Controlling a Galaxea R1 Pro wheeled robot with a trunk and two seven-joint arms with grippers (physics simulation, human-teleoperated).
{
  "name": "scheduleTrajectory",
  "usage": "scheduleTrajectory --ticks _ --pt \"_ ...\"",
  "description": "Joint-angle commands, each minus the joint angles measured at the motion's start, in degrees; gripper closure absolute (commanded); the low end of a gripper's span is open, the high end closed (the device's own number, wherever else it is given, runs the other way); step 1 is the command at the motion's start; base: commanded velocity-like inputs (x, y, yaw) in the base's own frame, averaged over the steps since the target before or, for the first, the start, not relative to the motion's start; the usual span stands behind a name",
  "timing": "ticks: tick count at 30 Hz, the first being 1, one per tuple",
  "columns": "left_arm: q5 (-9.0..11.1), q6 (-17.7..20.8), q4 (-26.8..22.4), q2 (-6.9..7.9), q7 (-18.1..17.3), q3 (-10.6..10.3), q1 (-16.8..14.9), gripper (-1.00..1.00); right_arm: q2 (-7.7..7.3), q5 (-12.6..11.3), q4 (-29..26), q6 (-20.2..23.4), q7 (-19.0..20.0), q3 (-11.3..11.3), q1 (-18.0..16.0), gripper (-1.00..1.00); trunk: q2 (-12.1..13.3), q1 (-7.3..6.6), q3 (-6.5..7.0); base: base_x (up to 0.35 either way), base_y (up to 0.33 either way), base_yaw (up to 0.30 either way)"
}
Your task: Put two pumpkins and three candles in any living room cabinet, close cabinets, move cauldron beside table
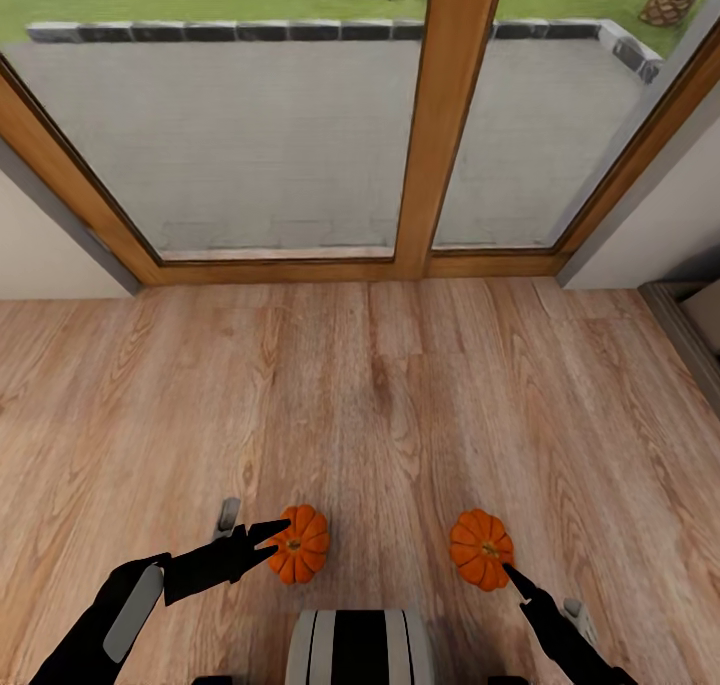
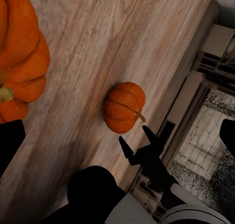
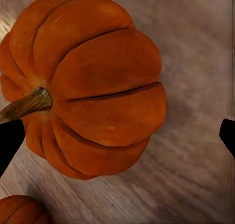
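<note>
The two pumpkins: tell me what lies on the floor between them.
Only bare wood floor separates the left pumpkin from the right pumpkin; the head view shows this.

The head camera looks steeply down from above both arms onto the wooden floor (image 1: 380,395), facing a big window (image 1: 300,135). The left wrist camera sits low, near the floor, looking past the left gripper (image 2: 117,140) across to the right gripper (image 2: 139,145), so it takes in both pumpkins (image 2: 123,108) (the head view shares these). The right wrist camera hangs very close behind the right gripper (image 3: 117,136), one pumpkin (image 3: 98,82) just ahead of it.
</note>
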Motion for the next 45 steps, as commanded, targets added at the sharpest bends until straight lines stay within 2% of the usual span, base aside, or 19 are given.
scheduleTrajectory --ticks 1,7,11,16,20,22,34,45 --pt "0.1 0.3 0.0 0.0 -0.1 0.0 0.0 -1.0 0.0 -0.5 0.0 0.6 0.2 -0.1 0.0 -1.0 0.0 -0.01 -0.04 0.0 0.0 0.0" --pt "0.1 0.3 0.0 0.01 -0.1 0.0 0.0 -1.0 0.0 -0.5 0.0 0.5 0.2 -0.1 0.0 -1.0 0.0 -0.01 -0.04 0.0 0.0 0.0" --pt "0.1 0.3 0.0 0.01 -0.1 0.0 0.0 -1.0 0.0 -0.5 0.0 0.4 0.3 -0.1 0.0 -1.0 -0.1 0.09 -0.92 0.0 0.0 0.0" --pt "0.1 0.3 -0.1 0.01 -0.1 0.1 0.0 -1.0 0.0 -0.7 -1.2 0.4 0.7 -0.1 0.0 -1.0 -0.1 0.09 -0.92 0.0 0.0 0.0" --pt "0.1 0.3 -0.1 0.01 -0.1 0.1 0.0 -1.0 0.0 -0.6 -1.4 0.7 4.8 -0.1 0.0 -1.0 -0.1 0.09 -0.92 0.0 0.0 0.0" --pt "0.1 0.3 -0.1 0.01 -0.1 0.1 0.0 -1.0 0.0 -0.6 -1.4 0.8 5.7 -0.1 0.0 -1.0 -0.1 0.09 -0.92 0.0 0.0 0.0" --pt "0.1 0.5 -0.1 0.39 -0.2 0.2 0.0 -1.0 0.0 -0.9 -1.0 0.7 6.0 -0.2 0.0 -1.0 -0.1 0.09 -0.92 0.0 0.0 0.0" --pt "0.2 2.4 -1.8 0.63 -0.2 0.3 0.0 -1.0 0.0 -1.0 -0.9 0.5 5.7 -0.2 0.0 -1.0 -0.1 0.09 -0.92 0.02 -0.013 0.0"
